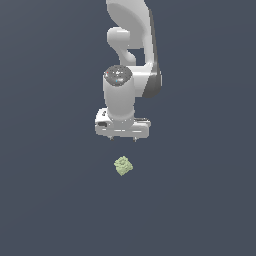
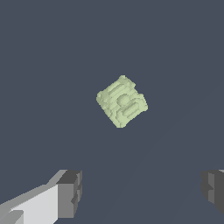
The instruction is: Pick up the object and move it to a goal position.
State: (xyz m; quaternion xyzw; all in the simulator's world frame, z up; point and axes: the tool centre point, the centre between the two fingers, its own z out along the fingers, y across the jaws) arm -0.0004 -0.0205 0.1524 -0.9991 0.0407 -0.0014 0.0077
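The object [image 1: 123, 166] is a small pale yellow-green bumpy chunk lying on the dark grey floor, turned at an angle. It also shows in the wrist view [image 2: 121, 101]. My gripper [image 1: 122, 139] hangs above it, pointing straight down, with a clear gap between fingertips and object. The fingers [image 2: 70, 193] stand wide apart in the wrist view, with nothing between them. The gripper is open and empty, and far wider than the object.
The white arm [image 1: 131, 55] rises behind the gripper to the top of the exterior view. The flat dark grey floor [image 1: 50, 200] spreads all around. No goal marker shows.
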